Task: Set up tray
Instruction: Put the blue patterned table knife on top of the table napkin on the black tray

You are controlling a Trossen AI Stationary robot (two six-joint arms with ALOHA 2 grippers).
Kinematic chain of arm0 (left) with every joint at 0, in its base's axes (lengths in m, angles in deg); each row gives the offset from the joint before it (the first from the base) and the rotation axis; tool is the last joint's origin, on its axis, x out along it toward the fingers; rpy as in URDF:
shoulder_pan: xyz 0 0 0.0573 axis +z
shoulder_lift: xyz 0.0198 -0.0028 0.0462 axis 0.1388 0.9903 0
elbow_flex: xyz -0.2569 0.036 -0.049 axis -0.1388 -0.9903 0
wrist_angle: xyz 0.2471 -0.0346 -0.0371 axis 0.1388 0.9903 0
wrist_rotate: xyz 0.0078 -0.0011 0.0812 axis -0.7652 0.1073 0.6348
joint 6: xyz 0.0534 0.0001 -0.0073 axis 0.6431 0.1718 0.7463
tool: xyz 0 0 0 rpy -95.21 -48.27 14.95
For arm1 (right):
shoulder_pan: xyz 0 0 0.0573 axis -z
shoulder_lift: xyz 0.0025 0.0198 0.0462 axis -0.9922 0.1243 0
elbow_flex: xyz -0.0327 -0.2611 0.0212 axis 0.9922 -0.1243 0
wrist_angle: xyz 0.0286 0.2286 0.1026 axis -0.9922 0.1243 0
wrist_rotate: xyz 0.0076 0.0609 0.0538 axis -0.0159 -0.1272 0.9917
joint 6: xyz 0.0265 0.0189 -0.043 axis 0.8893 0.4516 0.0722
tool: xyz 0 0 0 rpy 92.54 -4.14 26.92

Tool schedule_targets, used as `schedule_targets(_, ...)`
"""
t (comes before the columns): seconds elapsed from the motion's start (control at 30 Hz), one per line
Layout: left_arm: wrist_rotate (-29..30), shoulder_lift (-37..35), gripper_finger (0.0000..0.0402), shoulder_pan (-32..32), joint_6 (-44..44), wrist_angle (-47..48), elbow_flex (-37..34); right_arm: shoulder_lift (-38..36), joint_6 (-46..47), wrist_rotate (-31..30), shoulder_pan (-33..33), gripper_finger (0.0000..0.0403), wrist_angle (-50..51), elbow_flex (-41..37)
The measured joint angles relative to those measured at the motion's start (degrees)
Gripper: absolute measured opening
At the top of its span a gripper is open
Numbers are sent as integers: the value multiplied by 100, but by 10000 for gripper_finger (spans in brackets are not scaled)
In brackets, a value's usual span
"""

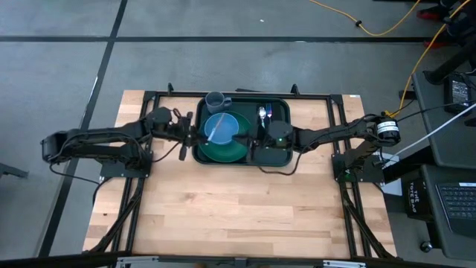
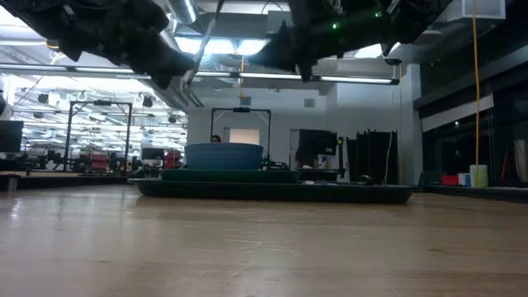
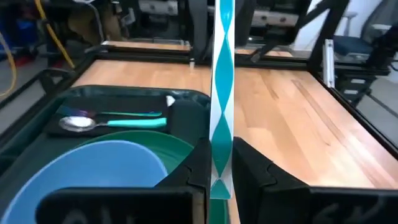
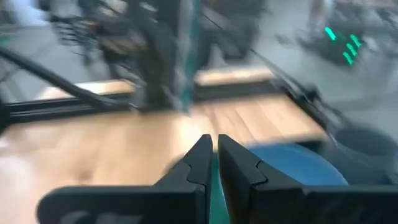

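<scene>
The dark green tray point(image 1: 277, 152) lies at the table's far middle. On it, a blue bowl point(image 1: 221, 126) sits in a round green plate point(image 1: 236, 152). A spoon with a teal handle point(image 3: 106, 122) lies on a black napkin point(image 1: 274, 113), and a grey cup point(image 1: 216, 100) stands at the far rim. My left gripper point(image 1: 192, 135) hovers at the tray's left edge, shut on a teal-and-white striped straw point(image 3: 222, 93). My right gripper point(image 1: 260, 139) hangs over the tray's right half, shut and holding nothing. My left gripper pinches the striped straw near its lower end point(image 3: 221, 177) between its two fingers point(image 3: 200, 163), which lie across the straw. The straw point(image 2: 206, 33) is lifted clear above the tray's left side. It stands nearly upright, rising out of the fingers.
The bare wooden table point(image 1: 238, 208) stretches wide toward the near edge. Black frame rails point(image 1: 141, 112) run along the table's left, right and far sides. Cables and a desk point(image 1: 446, 171) lie beyond the right edge.
</scene>
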Motion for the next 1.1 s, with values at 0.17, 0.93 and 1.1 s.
schedule_targets(0.17,11,217,28,-220,301,-102,-7,0,-653,538,-4,32,-516,2)
schedule_targets(0.93,22,1556,28,-462,626,-2095,-8,0,-652,881,0,161,-961,2)
schedule_targets(1.1,24,1716,28,-540,693,-2360,-8,0,-651,883,0,186,-1076,0)
